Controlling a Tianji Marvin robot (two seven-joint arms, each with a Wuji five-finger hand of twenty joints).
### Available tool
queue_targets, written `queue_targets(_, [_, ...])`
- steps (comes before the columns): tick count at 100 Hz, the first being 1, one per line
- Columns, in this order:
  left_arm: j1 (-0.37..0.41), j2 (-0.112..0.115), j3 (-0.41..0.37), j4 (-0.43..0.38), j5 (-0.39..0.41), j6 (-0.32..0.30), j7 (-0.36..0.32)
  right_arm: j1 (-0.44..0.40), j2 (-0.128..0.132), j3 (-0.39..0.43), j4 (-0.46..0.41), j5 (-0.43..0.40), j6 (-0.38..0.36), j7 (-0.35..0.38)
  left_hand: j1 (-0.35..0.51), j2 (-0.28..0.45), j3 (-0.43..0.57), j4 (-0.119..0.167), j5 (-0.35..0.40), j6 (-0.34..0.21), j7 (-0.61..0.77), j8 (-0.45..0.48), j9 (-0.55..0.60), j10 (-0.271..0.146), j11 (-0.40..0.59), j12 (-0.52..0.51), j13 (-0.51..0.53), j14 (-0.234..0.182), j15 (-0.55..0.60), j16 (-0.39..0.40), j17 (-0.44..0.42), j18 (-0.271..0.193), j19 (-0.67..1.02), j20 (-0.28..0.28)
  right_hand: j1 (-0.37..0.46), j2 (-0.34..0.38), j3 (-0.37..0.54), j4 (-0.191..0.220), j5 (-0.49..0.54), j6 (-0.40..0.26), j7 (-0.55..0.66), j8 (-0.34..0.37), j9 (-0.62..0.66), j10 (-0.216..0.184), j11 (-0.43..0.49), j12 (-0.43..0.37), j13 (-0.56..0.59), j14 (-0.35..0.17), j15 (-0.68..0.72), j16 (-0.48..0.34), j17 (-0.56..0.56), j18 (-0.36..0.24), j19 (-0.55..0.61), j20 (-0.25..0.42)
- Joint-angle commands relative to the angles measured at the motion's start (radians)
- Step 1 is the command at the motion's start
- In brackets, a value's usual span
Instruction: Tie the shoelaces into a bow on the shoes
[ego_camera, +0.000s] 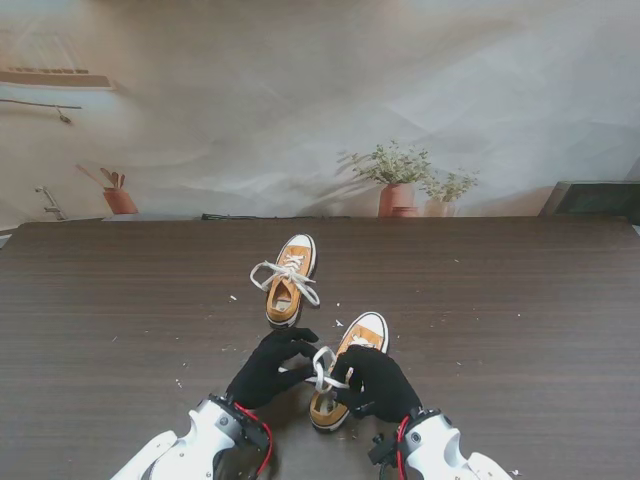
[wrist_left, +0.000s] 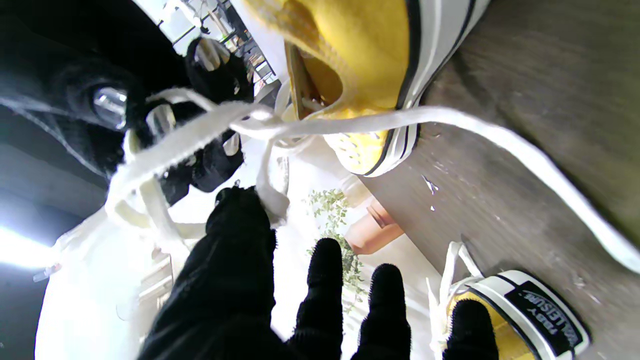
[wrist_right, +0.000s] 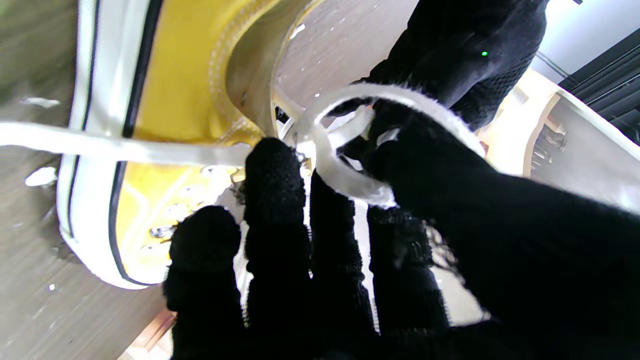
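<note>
Near yellow sneaker (ego_camera: 340, 380) lies between both hands, left hand (ego_camera: 268, 366) and right hand (ego_camera: 376, 382) each pinching its white lace (ego_camera: 322, 368) just above the tongue: loop-forming step, likely; next, cross loops and pull apart evenly.
</note>
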Motion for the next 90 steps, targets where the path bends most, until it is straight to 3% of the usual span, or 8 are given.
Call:
queue_targets(1, [-0.005,-0.004,0.0,-0.005,-0.015,0.01,-0.028,0.0,-0.002,0.006,0.006,0.006,0.01,0.006,0.049,0.04,-0.025,0.021,0.024,0.002,0.041,0.029,-0.022,-0.017,0.005,0.023,-0.027,-0.025,-0.022,-0.027,-0.018,-0.041,-0.003,0.012,0.008,0.003,0.029,0.023,0.04,-0.081,0.01,0.026,0.013,-0.016,-0.009,0.011,0.019,-0.008,0.006,-0.009,-0.006,-0.024,0.004,-0.009])
queue_targets(19, [-0.008,-0.007,-0.001,-0.002,-0.007,0.038,-0.014,0.002,-0.006,0.018,0.016,0.007,0.032,-0.007,0.064,-0.025,0.001,0.032,0.134,0.028,-0.031,-0.048,0.041,0.001,-0.007,0.004,0.004,-0.003,-0.02,-0.023,-0.001,-0.028,-0.001,0.007,0.007,0.0,0.032,0.025,0.044,-0.092,0.008,0.025,0.017,-0.013,-0.008,0.011,0.022,-0.003,0.005,-0.009,-0.007,-0.021,0.003,-0.009])
queue_targets(47, [0.021,-0.005,-0.028,-0.019,0.017,0.077,-0.005,-0.018,-0.012,0.037,0.006,0.011,0.078,-0.029,0.077,-0.061,0.035,0.029,0.157,0.043,-0.017,-0.043,0.057,-0.001,-0.002,-0.002,0.006,0.004,-0.024,-0.028,0.013,-0.022,0.0,0.002,0.027,-0.009,0.049,0.022,0.051,-0.05,0.015,0.028,0.025,0.0,-0.009,0.009,0.023,0.01,0.007,-0.009,-0.011,-0.01,0.004,-0.009])
queue_targets(50, [0.026,-0.004,-0.033,-0.021,0.022,0.081,-0.005,-0.023,-0.012,0.039,0.004,0.01,0.082,-0.031,0.035,-0.082,0.118,0.006,0.156,0.039,-0.006,-0.046,0.056,-0.001,0.004,-0.012,0.006,0.004,-0.026,-0.037,0.015,-0.022,-0.002,-0.006,0.028,-0.009,0.053,0.02,0.052,-0.043,0.017,0.032,0.024,0.0,-0.009,0.008,0.023,0.01,0.008,-0.009,-0.012,-0.009,0.004,-0.009])
queue_targets(63, [0.046,-0.004,-0.052,-0.031,0.038,0.108,0.007,-0.034,-0.012,0.046,0.002,-0.024,0.097,-0.051,0.03,-0.102,0.144,0.001,0.165,0.048,-0.001,-0.046,0.064,0.002,0.008,-0.011,0.008,0.008,-0.026,-0.038,0.014,-0.023,0.0,-0.006,0.03,-0.005,0.057,0.017,0.051,-0.04,0.019,0.043,0.026,0.003,-0.008,0.007,0.024,0.01,0.01,-0.008,-0.01,-0.009,0.006,-0.008])
queue_targets(70, [0.053,-0.003,-0.06,-0.037,0.046,0.125,0.01,-0.037,-0.014,0.049,0.005,-0.027,0.107,-0.06,-0.015,-0.134,0.242,-0.021,0.174,0.059,0.002,-0.067,0.073,0.004,0.007,-0.009,0.011,0.012,-0.027,-0.037,0.015,-0.02,0.0,-0.008,0.035,-0.013,0.065,0.017,0.056,-0.036,0.016,0.05,0.038,0.003,-0.007,0.005,0.03,0.014,0.011,-0.009,-0.004,-0.006,0.008,-0.009])
queue_targets(82, [0.06,-0.002,-0.069,-0.045,0.058,0.154,0.008,-0.032,-0.019,0.053,0.023,-0.042,0.125,-0.093,-0.024,-0.157,0.267,-0.023,0.195,0.069,-0.01,-0.09,0.091,0.007,0.006,-0.015,0.018,0.018,-0.026,-0.039,0.019,-0.019,0.0,-0.01,0.036,-0.045,0.091,0.016,0.086,-0.05,0.007,0.055,0.118,-0.055,-0.01,-0.001,0.065,0.02,0.012,-0.017,0.023,0.0,0.013,-0.015])
queue_targets(90, [0.056,-0.003,-0.07,-0.043,0.059,0.165,0.011,-0.026,-0.024,0.056,0.036,-0.051,0.133,-0.117,-0.054,-0.183,0.332,-0.038,0.209,0.077,-0.014,-0.119,0.103,0.007,0.006,-0.022,0.021,0.021,-0.023,-0.04,0.022,-0.017,-0.001,-0.013,0.035,-0.074,0.113,0.016,0.111,-0.052,0.003,0.048,0.178,-0.063,-0.013,0.004,0.106,0.022,0.021,-0.025,0.053,0.008,0.02,-0.022])
